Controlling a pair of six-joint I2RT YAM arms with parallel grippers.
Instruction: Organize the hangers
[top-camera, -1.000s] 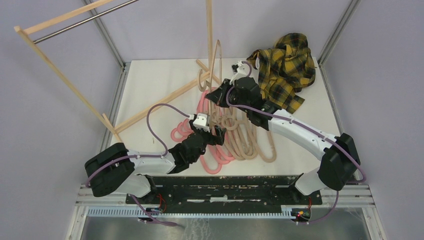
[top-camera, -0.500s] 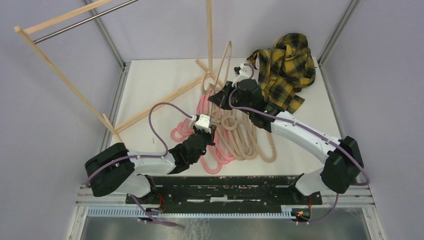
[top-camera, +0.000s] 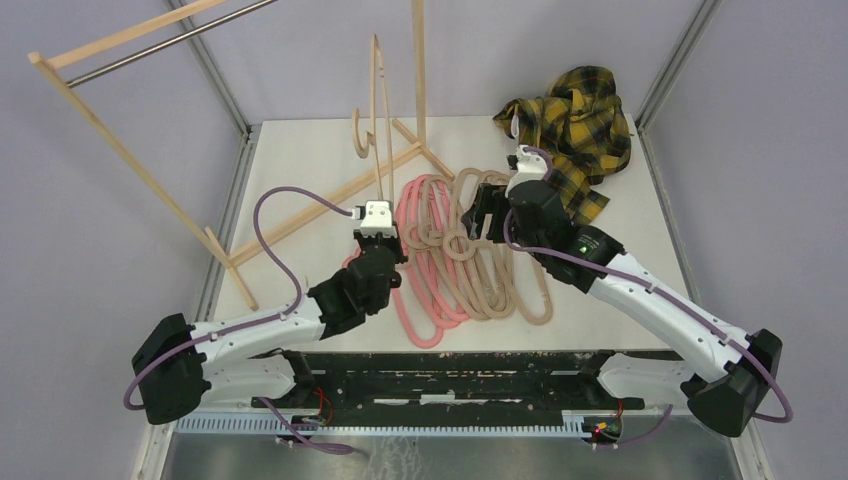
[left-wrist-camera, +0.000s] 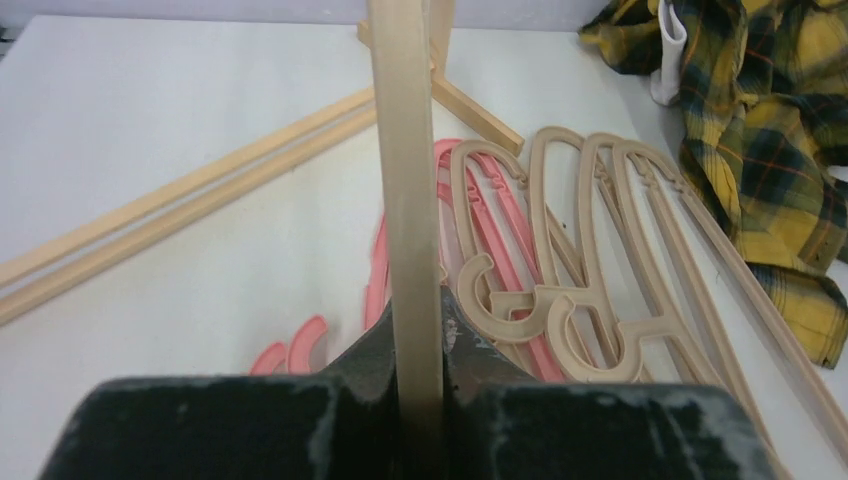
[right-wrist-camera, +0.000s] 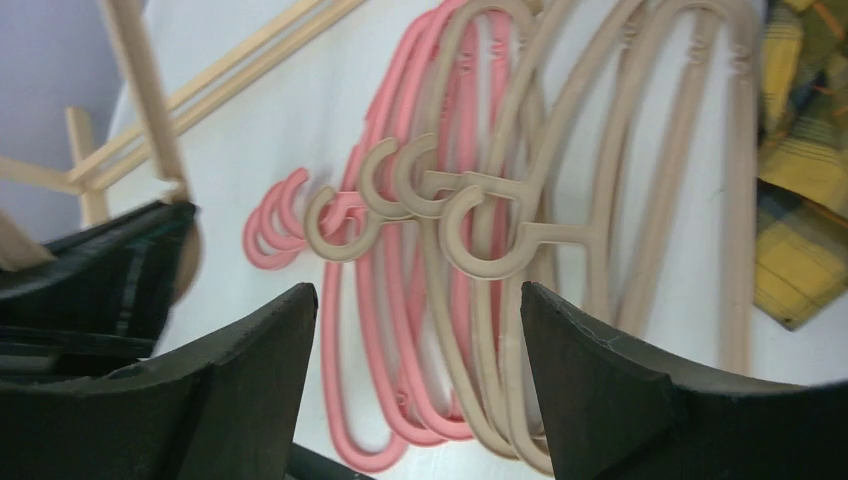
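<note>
My left gripper (left-wrist-camera: 420, 345) clamps a beige hanger (top-camera: 378, 100) upright, just beside the rack post (top-camera: 419, 60). My right gripper (right-wrist-camera: 420, 310) hangs spread above the hanger pile (top-camera: 470, 255) on the worktop (top-camera: 300, 160), whose far-left corner lies bare.

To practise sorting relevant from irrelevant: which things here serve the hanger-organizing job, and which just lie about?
Job: raised hanger, beige hangers, pink hangers, probably the rack.
Lying about: shirt.
</note>
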